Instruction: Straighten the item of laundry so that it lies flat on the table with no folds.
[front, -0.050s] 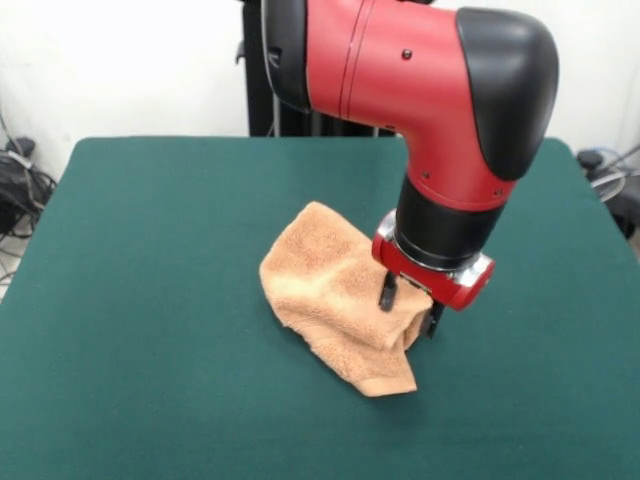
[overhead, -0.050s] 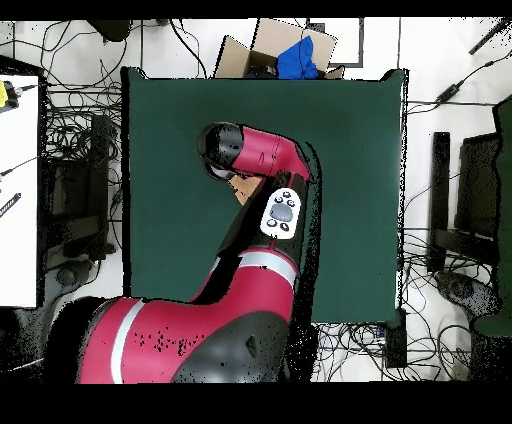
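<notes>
Gripper (front, -0.050s: 408, 310): in the front view we see its two dark fingers (front, -0.050s: 387, 291) pointing down at the towel's right-hand part, one on either side of a raised fold of cloth. We judge them open around that fold, as we see a wide gap between them.

Wrist: we see a red ring and a black cylinder directly above the gripper, tilted slightly, right over the towel's right side.

Arm (front, -0.050s: 400, 70): we see the big red and black elbow come down from the top of the front view and stand over the towel. In the overhead view the arm (overhead, -0.050s: 255, 160) covers nearly all of the towel.

Towel (front, -0.050s: 320, 280): we see a peach-orange terry cloth, crumpled and not flat. It is bunched into soft folds, with one corner pointing toward the camera below the gripper and a rounded lobe on the far left side. In the overhead view we make out only a small orange patch (overhead, -0.050s: 243, 187) beside the arm.

Table (front, -0.050s: 150, 300): we see dark green cloth under the towel, which lies slightly right of its middle in the front view, well away from every edge.

Beyond the table: in the overhead view we see a cardboard box (overhead, -0.050s: 270, 50) holding something blue past the table's top edge, and cables (overhead, -0.050s: 60, 130) on the floor around it.
</notes>
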